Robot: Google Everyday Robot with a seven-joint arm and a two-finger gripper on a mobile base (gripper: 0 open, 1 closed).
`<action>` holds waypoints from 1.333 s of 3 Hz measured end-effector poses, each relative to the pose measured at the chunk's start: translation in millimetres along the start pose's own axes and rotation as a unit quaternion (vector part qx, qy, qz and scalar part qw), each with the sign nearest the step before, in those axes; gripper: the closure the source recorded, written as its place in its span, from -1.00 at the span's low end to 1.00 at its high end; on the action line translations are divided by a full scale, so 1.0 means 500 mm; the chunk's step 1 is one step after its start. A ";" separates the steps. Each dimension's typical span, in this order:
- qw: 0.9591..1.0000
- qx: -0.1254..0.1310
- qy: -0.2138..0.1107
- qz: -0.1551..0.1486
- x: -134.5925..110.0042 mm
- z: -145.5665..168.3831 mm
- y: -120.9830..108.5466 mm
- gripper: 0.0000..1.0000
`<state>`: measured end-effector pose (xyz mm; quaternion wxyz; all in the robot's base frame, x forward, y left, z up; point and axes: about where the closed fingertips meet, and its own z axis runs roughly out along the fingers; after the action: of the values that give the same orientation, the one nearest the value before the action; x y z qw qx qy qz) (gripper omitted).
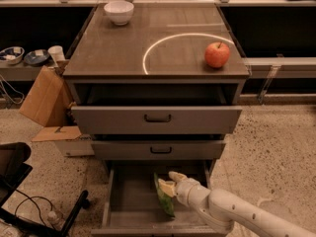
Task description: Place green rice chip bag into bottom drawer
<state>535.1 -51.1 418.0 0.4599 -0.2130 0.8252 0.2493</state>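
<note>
green rice chip bag (165,201) is down in the open bottom drawer (131,196), lower middle of the frame, upright with its top edge coming free of the opening gripper (170,183). so what do you actually watch for on the let-go?

> reading it left to right: there's plenty of bare floor beside the drawer's left wall, then the bag a bit right of centre, then the gripper just right of the bag's top, and the arm coming in from the lower right corner. the fingers are opening wide to let go of the pouch, nothing else in them.

can you tell if the bottom of the bag is on the drawer floor?

> honestly no, it's dark down there. looks close. i'd lower a touch as you open, so it flops flat instead of tipping toward the front rim.

and the middle drawer (160,150) right above?

> that's my worry. the gripper sits just under its front, so when you pull out, come back toward the lower right along the line of the arm, not straight up. a crinkly pouch could cling to a finger too, so open wide and pause before backing off.

apple (217,55) on top, upper right, leave it?

> yep, well apart from all this.
</note>
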 end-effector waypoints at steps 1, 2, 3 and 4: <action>1.000 0.000 0.000 0.000 0.000 0.000 0.000 -0.98; 1.000 0.000 0.000 0.000 0.000 0.000 0.000 -1.00; 1.000 -0.005 -0.008 0.001 -0.014 -0.032 -0.006 -1.00; 1.000 0.009 0.009 0.006 -0.039 -0.132 -0.038 -1.00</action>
<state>512.7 -103.4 460.7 0.4531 -0.2058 0.8328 0.2425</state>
